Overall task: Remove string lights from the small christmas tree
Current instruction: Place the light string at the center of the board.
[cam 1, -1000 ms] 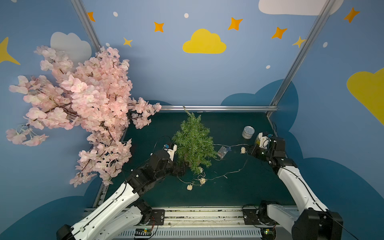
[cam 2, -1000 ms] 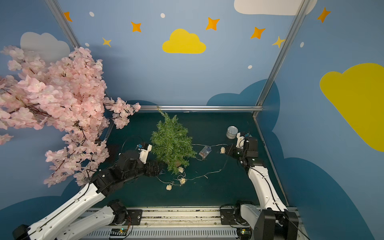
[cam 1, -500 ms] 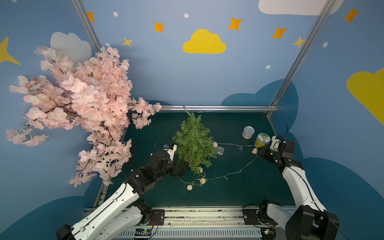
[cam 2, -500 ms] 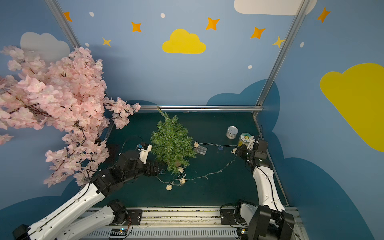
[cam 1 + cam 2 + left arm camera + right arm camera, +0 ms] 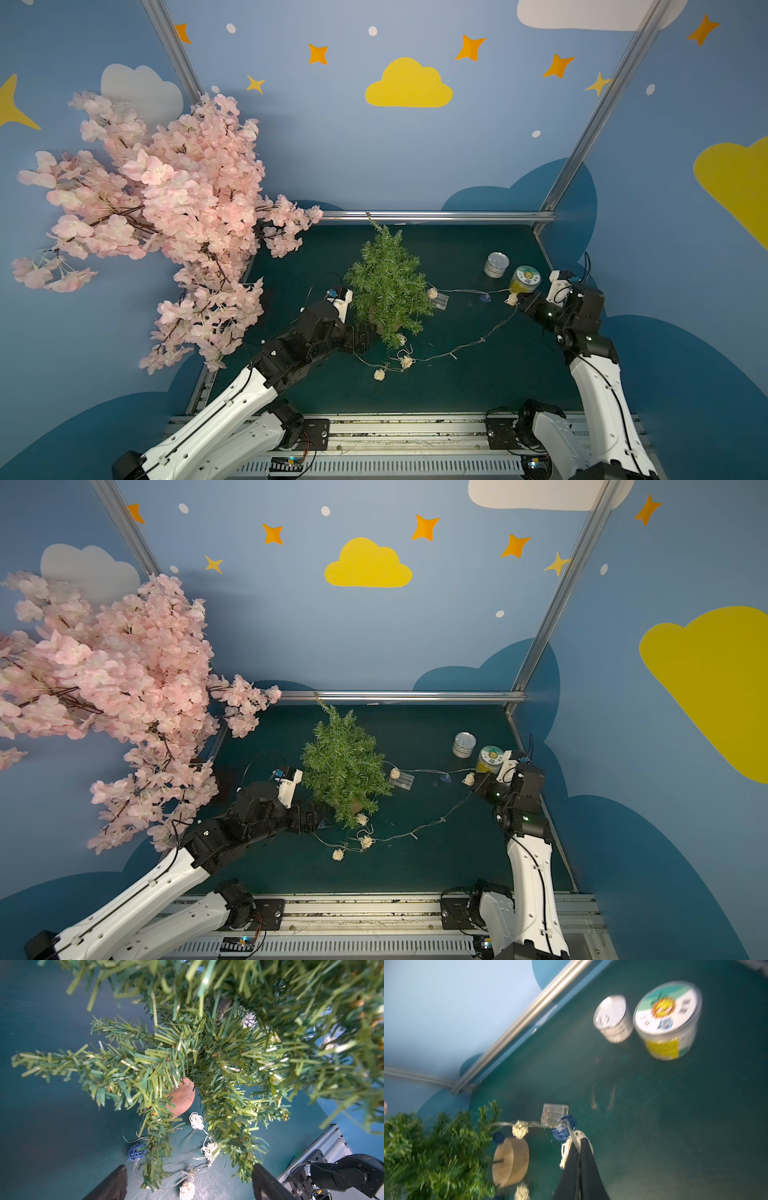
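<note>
the right fingers [image 5: 579, 1148] are pressed together on the wire of the string lights [image 5: 520, 1129], with a cream ball [image 5: 512, 298] touching their tips. from them one run of wire goes nearly straight, past a blue ball [image 5: 484, 297] and the clear battery box [image 5: 440, 300], to the small christmas tree [image 5: 388, 282]. a slack run drops from them across the green counter [image 5: 478, 395] to more balls near the tree's base. the left fingers [image 5: 365, 336] stand wide apart at the tree's foot, gripping nothing. low branches and loose wire lie between and just ahead of them. a silver tin [image 5: 496, 264] and a yellow-labelled tub [image 5: 525, 279] stand just beyond the right fingers.
</note>
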`<action>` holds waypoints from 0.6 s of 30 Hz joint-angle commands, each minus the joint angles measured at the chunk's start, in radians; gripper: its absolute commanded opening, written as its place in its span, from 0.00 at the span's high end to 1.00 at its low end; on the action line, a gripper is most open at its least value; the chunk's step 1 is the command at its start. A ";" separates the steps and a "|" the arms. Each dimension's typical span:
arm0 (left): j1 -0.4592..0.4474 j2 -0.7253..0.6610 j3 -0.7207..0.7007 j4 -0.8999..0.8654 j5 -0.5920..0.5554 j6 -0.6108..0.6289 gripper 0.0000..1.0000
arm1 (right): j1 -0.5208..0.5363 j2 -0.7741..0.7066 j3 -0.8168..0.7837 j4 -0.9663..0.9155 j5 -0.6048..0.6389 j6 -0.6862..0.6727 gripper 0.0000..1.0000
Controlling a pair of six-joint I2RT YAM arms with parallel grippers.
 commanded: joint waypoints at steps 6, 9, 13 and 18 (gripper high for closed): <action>-0.034 0.042 0.049 -0.008 -0.023 0.019 0.07 | 0.156 0.011 0.059 -0.223 0.130 -0.124 0.31; -0.045 0.062 0.054 0.001 -0.025 0.020 0.07 | 0.243 -0.029 0.046 -0.165 0.084 -0.141 0.21; -0.051 0.082 0.064 0.010 -0.025 0.017 0.07 | 0.317 0.009 -0.004 0.030 -0.071 -0.149 0.19; -0.054 0.088 0.078 0.000 -0.025 0.014 0.07 | 0.378 0.227 0.004 0.236 -0.214 -0.207 0.19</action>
